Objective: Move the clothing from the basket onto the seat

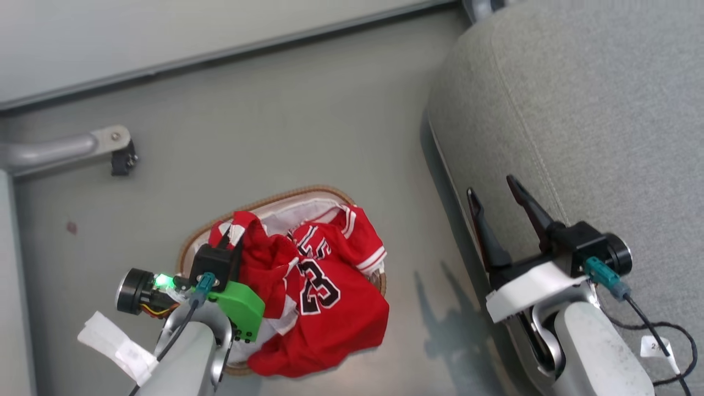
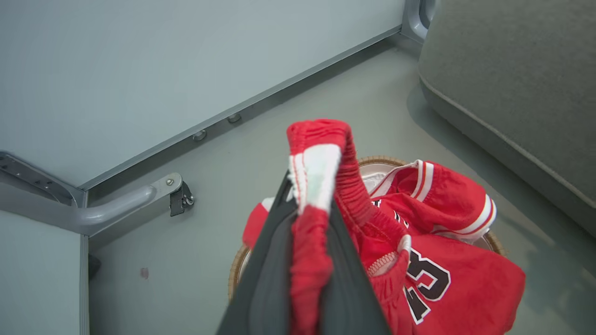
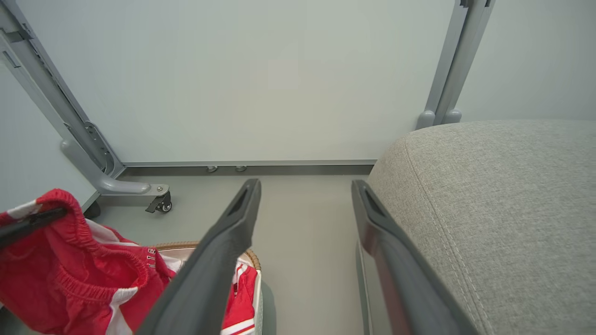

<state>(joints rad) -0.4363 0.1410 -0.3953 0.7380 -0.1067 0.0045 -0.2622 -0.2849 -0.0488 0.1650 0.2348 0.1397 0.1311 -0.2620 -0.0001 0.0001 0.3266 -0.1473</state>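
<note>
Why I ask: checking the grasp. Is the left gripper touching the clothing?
Touching. The left wrist view shows the left gripper shut on the clothing, fabric pinched between its fingers.

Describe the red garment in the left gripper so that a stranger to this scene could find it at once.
Left of the grey seat, a basket with a brown woven rim holds a heap of red clothing. The garment is the piece held up above the heap, clamped in the left gripper. Unlike the jersey numbered 23 beside it, it has a gathered elastic band.
</note>
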